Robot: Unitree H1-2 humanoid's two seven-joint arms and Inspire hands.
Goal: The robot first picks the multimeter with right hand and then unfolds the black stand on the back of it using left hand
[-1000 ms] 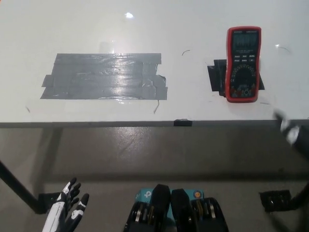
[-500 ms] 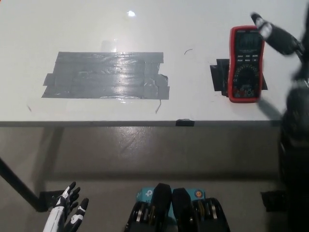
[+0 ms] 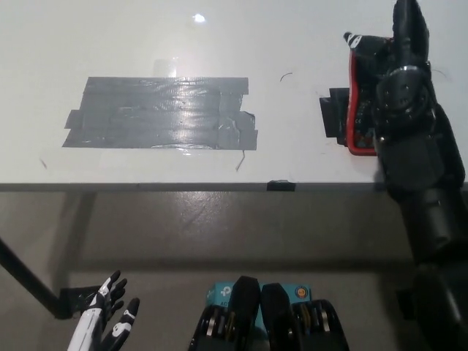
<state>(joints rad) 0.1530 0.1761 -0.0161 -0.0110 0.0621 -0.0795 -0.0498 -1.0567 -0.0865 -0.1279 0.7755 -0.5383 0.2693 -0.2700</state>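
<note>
Black right hand (image 3: 395, 66) lies over the red multimeter (image 3: 357, 110) on the white table (image 3: 146, 36); its grip cannot be told. White left hand (image 3: 102, 329) rests low, fingers apart.

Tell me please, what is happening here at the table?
The black right robot hand is over the red multimeter, which lies on the white table at its right side, on a patch of black tape. Whether the hand already grips it cannot be seen. The white left robot hand rests low, below the table edge, with fingers apart. A large grey tape patch sits on the table's left part.
</note>
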